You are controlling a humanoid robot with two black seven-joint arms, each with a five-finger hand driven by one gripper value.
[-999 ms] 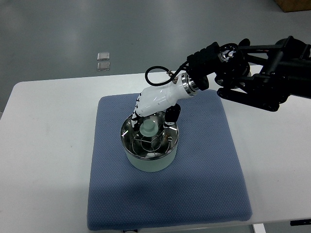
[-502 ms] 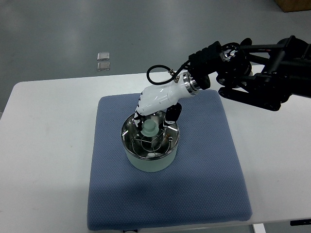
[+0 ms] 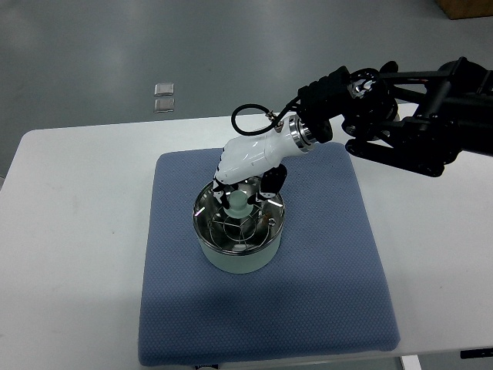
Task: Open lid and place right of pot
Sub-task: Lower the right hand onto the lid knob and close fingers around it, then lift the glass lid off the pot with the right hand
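Far back on the left, two small clear squares [image 3: 163, 97] lie on the grey floor [image 3: 92, 54], one right behind the other, well away from everything else.

In front of them is a white surface [image 3: 77, 231]. A big blue mat [image 3: 331, 270] covers the middle of it. The left part of the surface is bare, and so is most of the mat.

The pot [image 3: 236, 258] sits on the mat, a bit left of the mat's middle. It is round and pale green with a shiny rim. The lid [image 3: 235, 225] is on top of the pot. It is see-through with a shiny metal edge and a pale green knob [image 3: 238, 203] in the middle.

The right hand [image 3: 245, 173] is white and comes down from the back right onto the lid. Its fingers are curled close around the knob and look like they grip it, but the hand hides part of the knob. A dark part of the hand sits just to the right of the knob.

A black cable [image 3: 248, 112] loops above the wrist. The black arm [image 3: 408, 127] stretches to the right edge, over the back right corner of the mat. The mat to the right of the pot has nothing on it.
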